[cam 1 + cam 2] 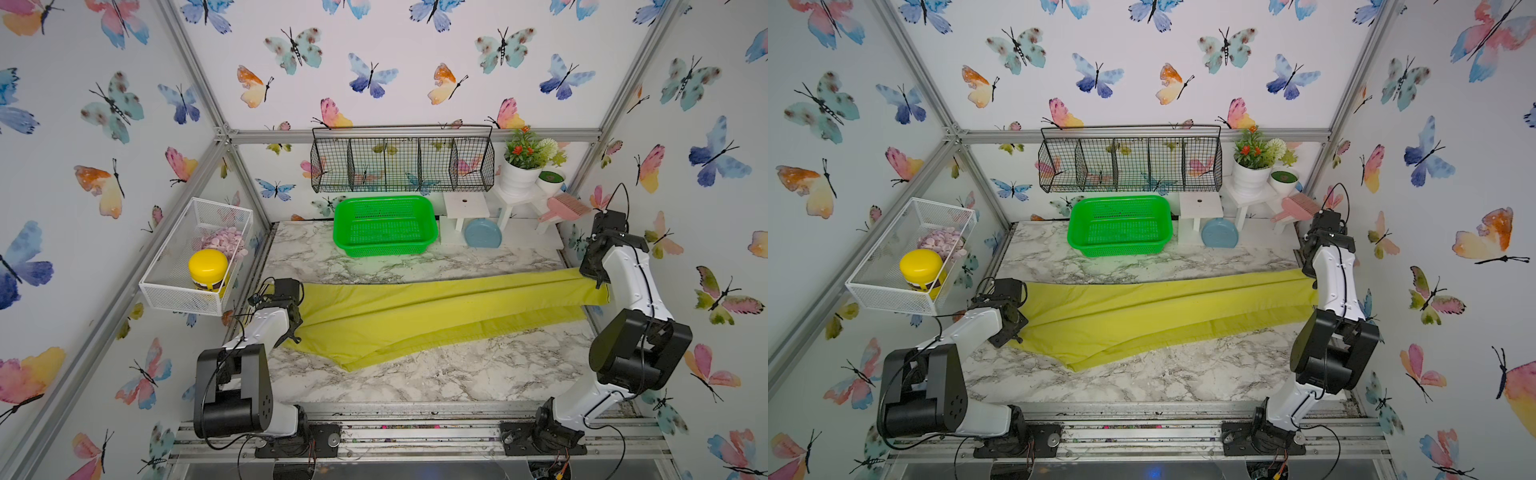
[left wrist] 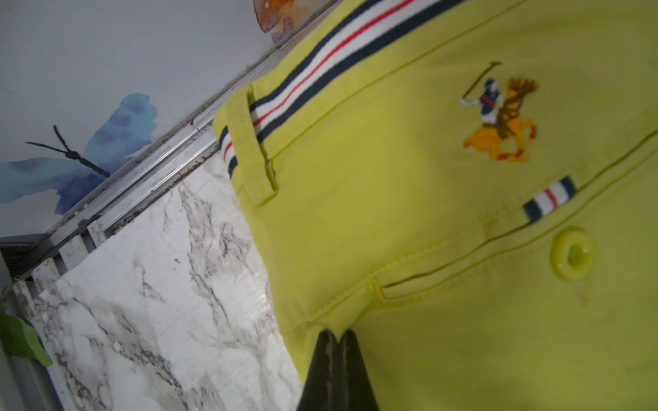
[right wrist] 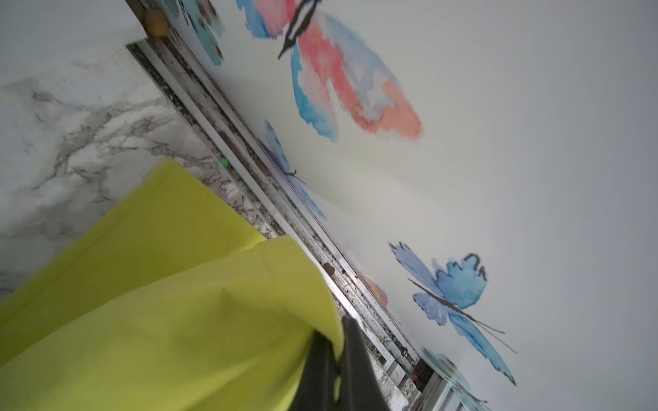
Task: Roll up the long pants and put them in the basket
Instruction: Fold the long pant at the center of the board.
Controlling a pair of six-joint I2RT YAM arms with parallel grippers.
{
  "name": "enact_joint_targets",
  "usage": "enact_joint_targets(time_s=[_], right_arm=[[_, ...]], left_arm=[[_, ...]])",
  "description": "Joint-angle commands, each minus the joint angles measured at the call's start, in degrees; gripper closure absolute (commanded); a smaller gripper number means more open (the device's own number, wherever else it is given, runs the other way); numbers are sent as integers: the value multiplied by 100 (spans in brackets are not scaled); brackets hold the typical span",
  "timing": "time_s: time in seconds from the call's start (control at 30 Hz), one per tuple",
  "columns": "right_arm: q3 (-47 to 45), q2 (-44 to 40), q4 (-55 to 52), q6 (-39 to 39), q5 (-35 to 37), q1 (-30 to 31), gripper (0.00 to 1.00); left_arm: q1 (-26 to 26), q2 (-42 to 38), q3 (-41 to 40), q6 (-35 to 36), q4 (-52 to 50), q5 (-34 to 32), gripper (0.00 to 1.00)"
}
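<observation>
The long pants (image 1: 415,316) (image 1: 1142,316) stretch across the marble table from left to right in both top views, yellow-green and nearly flat. My left gripper (image 1: 296,328) (image 1: 1013,332) is shut on the waist end; in the left wrist view its black fingertips (image 2: 336,336) pinch the fabric (image 2: 427,213) below a striped waistband (image 2: 320,64) and a horse emblem (image 2: 498,117). My right gripper (image 1: 598,282) (image 1: 1314,282) is shut on a leg cuff at the right edge. In the right wrist view the cuff (image 3: 213,302) sits between its fingers (image 3: 356,356).
A green perforated basket (image 1: 385,226) (image 1: 1119,226) stands behind the pants at the back. A white stool (image 1: 465,208), blue disc (image 1: 483,233) and plant pots (image 1: 519,174) fill the back right. A white wire basket (image 1: 195,257) with a yellow-lidded jar hangs on the left wall.
</observation>
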Motion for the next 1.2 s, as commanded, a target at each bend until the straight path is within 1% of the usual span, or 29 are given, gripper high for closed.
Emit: enact_joint_targets(time_s=[0.0, 0.17, 0.23, 0.27, 0.3, 0.33, 0.37, 0.4, 0.43, 0.5, 0.53, 0.63, 0.77, 0.87, 0.97, 1.17], right_arm=[[-197, -101, 235, 8, 495, -110, 97], [-246, 10, 234, -2, 495, -113, 97], [-259, 125, 224, -1, 245, -109, 98], [-254, 184, 196, -1, 201, -112, 97], [-243, 270, 168, 21, 146, -109, 97], [-240, 362, 129, 47, 85, -116, 97], [-230, 425, 96, 72, 36, -108, 97], [-215, 488, 43, 91, -61, -108, 95], [-199, 560, 19, 92, -210, -105, 87], [-120, 690, -115, 138, -503, -101, 65], [-12, 766, -282, 219, -550, -98, 60], [126, 839, -432, 341, -474, -91, 50], [254, 767, -317, 313, -541, -86, 48], [293, 858, -177, 246, -835, -85, 48], [462, 1174, -303, 361, -1136, -83, 48], [579, 1675, -159, 436, -1234, -83, 49]], left_arm=[[146, 74, -55, 213, 73, -231, 100], [146, 107, -99, 319, 169, -124, 100], [151, 127, -99, 408, 224, 11, 100], [146, 145, -87, 437, 226, 44, 98], [146, 163, -81, 465, 232, 72, 92], [146, 157, -81, 476, 219, 84, 90], [146, 155, -103, 476, 223, 104, 88], [146, 127, -129, 494, 232, 134, 86], [138, 96, -150, 507, 241, 167, 82], [121, 54, -185, 520, 250, 222, 72], [112, 32, -200, 533, 264, 233, 68], [86, -2, -204, 554, 267, 241, 61], [43, -47, -179, 548, 243, 240, 56], [-67, -99, -102, 555, 229, 136, 54], [-206, -87, 46, 631, 223, 5, 54], [-259, -82, 389, 889, 112, -70, 52]])
